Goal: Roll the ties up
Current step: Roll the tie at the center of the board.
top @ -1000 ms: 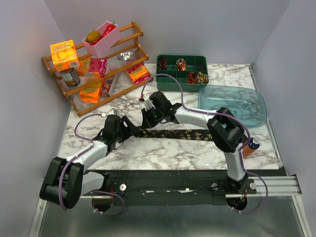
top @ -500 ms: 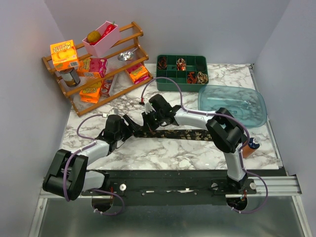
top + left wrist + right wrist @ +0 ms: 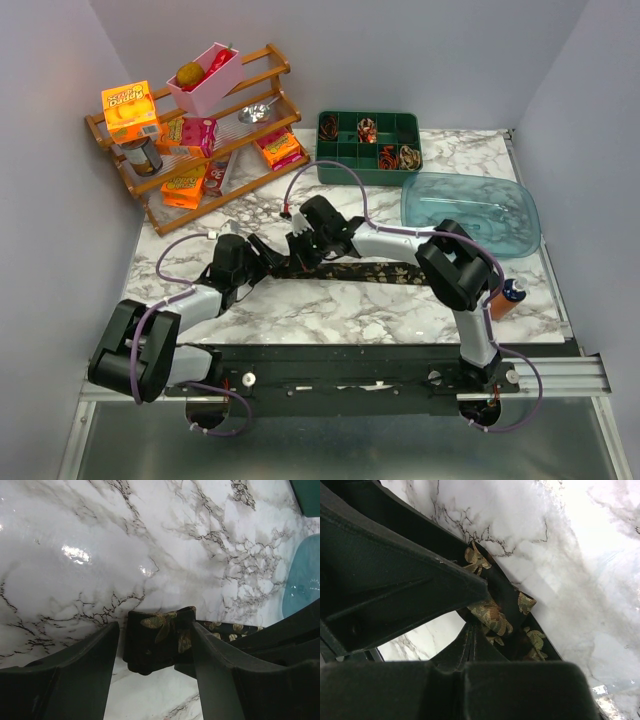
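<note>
A long, narrow tie of dark woven fabric with gold leaf and flower figures lies flat across the glossy white marble surface. Its left end is folded into a thick, squared wad. The left claw is spread around that wad, and the right claw just beside it pinches the cloth. Farther back, a green compartment tray holds coiled ties, near a clear blue plastic tub and a wooden rack.
</note>
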You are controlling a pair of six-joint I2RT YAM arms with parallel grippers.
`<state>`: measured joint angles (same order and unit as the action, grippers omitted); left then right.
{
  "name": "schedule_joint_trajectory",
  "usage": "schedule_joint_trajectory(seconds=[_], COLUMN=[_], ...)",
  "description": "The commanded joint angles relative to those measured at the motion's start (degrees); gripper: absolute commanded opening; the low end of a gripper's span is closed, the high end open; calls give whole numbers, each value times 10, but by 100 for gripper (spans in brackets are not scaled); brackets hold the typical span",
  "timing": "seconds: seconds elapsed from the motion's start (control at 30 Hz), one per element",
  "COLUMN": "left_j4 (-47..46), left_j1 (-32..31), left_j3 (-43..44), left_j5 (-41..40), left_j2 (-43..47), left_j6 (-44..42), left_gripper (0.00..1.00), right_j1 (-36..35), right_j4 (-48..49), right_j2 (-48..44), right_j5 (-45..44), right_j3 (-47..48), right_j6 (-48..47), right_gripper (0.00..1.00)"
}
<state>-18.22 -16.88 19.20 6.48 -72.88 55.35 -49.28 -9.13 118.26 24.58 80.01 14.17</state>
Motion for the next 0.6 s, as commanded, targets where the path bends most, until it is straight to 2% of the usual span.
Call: schedule_joint_trajectory(seconds=[0.0,0.27,0.57], left_j4=[-15,-32,-31], left_j1=[4,4,4], left_j3=[-21,-30,-40], left_j5=[18,24,16], left_j2=[-9,11,20], left_j6=[-2,-21,-22], left_gripper=[68,66,67], right_j1=[-6,-7,-6], right_j4=[-6,2,11], right_j2=[12,10,-76], right_j5=[9,18,-26], right_j3=[-8,-9,-16], right_j6=[9,9,-6], right_gripper=[1,1,1])
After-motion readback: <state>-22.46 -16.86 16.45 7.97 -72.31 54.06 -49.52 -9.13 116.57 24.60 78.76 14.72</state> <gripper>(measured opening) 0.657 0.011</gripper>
